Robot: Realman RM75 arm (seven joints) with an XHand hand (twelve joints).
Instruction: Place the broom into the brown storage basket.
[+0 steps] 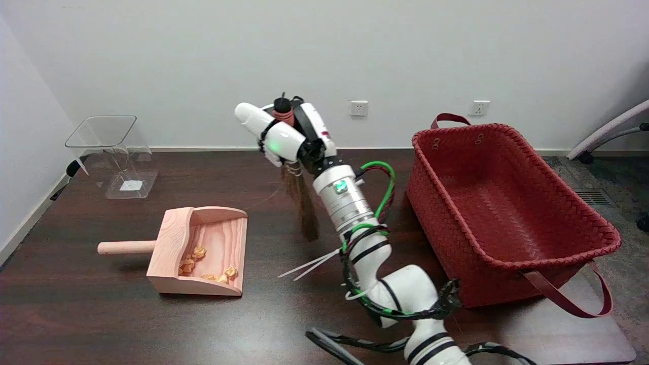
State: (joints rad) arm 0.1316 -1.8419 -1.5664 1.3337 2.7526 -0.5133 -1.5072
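My right hand is raised above the middle of the table and grips the broom by its handle. The handle's dark tip with red binding sticks up out of the hand. The brown bristles hang down below the hand, and their ends are near the tabletop. The brown-red woven storage basket stands to the right of the hand, a short way off, with nothing showing inside it.
A wooden dustpan holding several crumpled orange scraps lies at the left. A clear plastic container stands at the back left. The basket's strap handle droops over the table's right edge.
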